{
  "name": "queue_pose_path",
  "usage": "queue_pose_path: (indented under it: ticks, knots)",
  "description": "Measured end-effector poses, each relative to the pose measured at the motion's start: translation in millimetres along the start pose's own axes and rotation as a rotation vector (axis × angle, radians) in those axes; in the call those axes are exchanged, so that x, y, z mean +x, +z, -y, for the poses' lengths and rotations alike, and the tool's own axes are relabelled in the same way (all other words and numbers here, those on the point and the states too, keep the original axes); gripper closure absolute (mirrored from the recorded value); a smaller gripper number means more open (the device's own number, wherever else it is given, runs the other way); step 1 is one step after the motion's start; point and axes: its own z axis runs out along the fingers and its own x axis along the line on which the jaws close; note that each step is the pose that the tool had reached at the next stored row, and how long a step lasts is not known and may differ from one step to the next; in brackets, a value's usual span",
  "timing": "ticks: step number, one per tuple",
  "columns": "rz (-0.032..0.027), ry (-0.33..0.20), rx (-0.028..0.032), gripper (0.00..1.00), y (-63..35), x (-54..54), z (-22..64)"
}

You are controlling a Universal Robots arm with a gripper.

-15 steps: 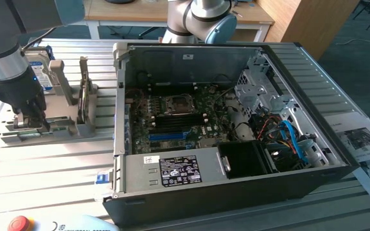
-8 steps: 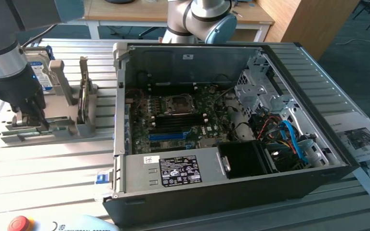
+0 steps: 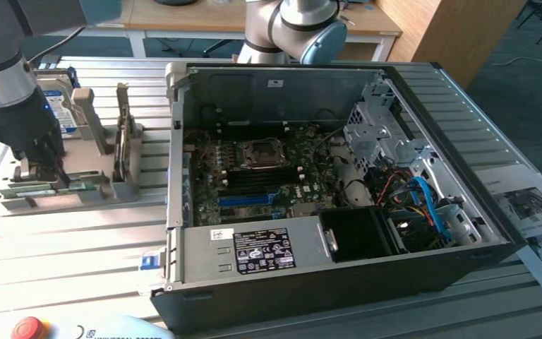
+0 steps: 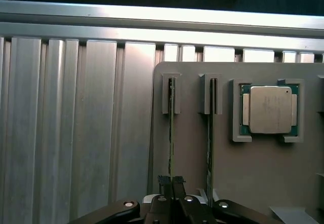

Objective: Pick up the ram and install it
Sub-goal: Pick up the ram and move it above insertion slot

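- The pincer (image 4: 172,181) is clenched on the top edge of the ram (image 4: 171,133). The ram stands on its edge in the outer slot of the holder (image 4: 192,148), on the worktop (image 3: 64,247).
- I think the grip is thin. If the ram tips in its slot, it may jam or slip out.
- A second stick (image 4: 210,133) stands just beside it. A crooked pull may bump it.
- The chip (image 4: 271,110) sits further along the holder and looks safe.
- The case (image 3: 346,282) is well apart, on the exterior view's right. Its wall is high, so a low ram may hit it.
- The blue slot (image 3: 248,200) is narrow. A tilted ram may not fit, and a hard push may hurt the board.
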Motion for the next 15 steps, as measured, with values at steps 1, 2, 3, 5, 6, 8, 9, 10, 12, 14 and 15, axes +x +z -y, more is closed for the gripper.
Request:
queue_pose_path:
  ticks: [1,2,3,5,6,8,9,10,12,14,15]
  knots:
    - [0.0,0.0,0.0,0.88,-1.3,0.1,0.0]
    - [0.0,0.0,0.0001,0.88,-2.8,0.1,0.0]
    - [0.0,0.0,0.0001,0.88,-4.2,0.1,0.1]
    - [0.0001,0.0,0.0001,0.88,-7.0,0.2,0.1]
    - [0.0,0.0,0.0001,0.88,-8.4,0.3,0.1]
    - [0.0,0.0,0.0001,0.88,-11.5,0.4,0.1]
    - [0.0,0.0,0.0,0.88,-13.0,0.4,0.2]
    - [0.0,0.0,0.0,0.88,-14.7,0.5,0.2]
    - [0.0,0.0,0.0,0.88,-18.1,0.6,0.2]
    - [0.0,0.0,0.0,0.88,-21.6,0.7,0.3]
    - [0.0,0.0,0.0,0.88,-23.3,0.7,0.3]
